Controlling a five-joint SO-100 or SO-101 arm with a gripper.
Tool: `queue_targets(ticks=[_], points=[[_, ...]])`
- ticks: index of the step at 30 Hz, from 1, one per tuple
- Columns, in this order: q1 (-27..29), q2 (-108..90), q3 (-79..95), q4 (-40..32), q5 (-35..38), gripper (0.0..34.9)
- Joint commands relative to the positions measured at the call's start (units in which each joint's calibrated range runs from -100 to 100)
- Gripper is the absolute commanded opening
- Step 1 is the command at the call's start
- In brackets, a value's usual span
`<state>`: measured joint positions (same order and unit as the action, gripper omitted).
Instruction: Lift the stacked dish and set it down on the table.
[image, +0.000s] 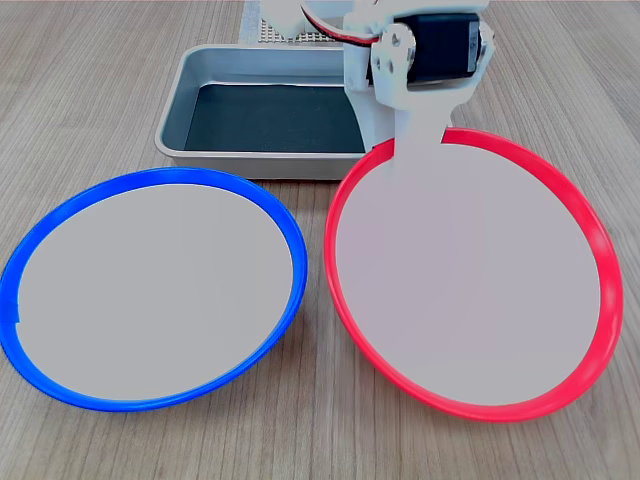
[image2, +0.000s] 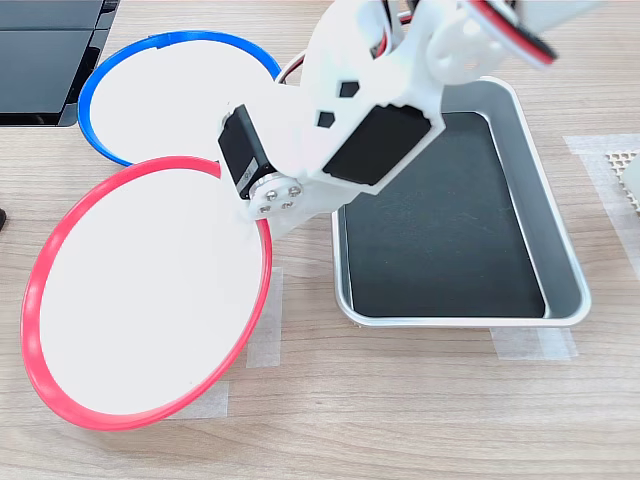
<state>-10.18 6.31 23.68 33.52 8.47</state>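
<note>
Red-rimmed round shallow plate with pale grey centre (image: 470, 290) sits beside grey rectangular tray with dark bottom (image2: 520, 130), just off tray's long side in both exterior views. I see white gripper (image: 415, 140) clamped on plate's rim nearest tray, jaws pinching rim. Can't tell if plate rests flat on wood-grain tabletop (image: 320, 440) or hangs just above. Blue-rimmed round plate (image: 150, 285) lies on tabletop next to red one, rims near but apart, also close to tray.
</note>
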Motion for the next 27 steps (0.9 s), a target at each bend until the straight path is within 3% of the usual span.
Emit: queue_targets(ticks=[1, 13, 18, 19, 27], points=[[-0.6, 1.9, -5.6, -0.7, 0.0, 0.0], [0.4, 4.1, -5.1, 0.2, 1.7, 0.4], [1.3, 1.1, -2.1, 0.6, 2.6, 5.1], [1.6, -0.5, -1.4, 1.7, 2.7, 6.9], [2.3, -7.8, -1.5, 11.1, 2.7, 6.9]])
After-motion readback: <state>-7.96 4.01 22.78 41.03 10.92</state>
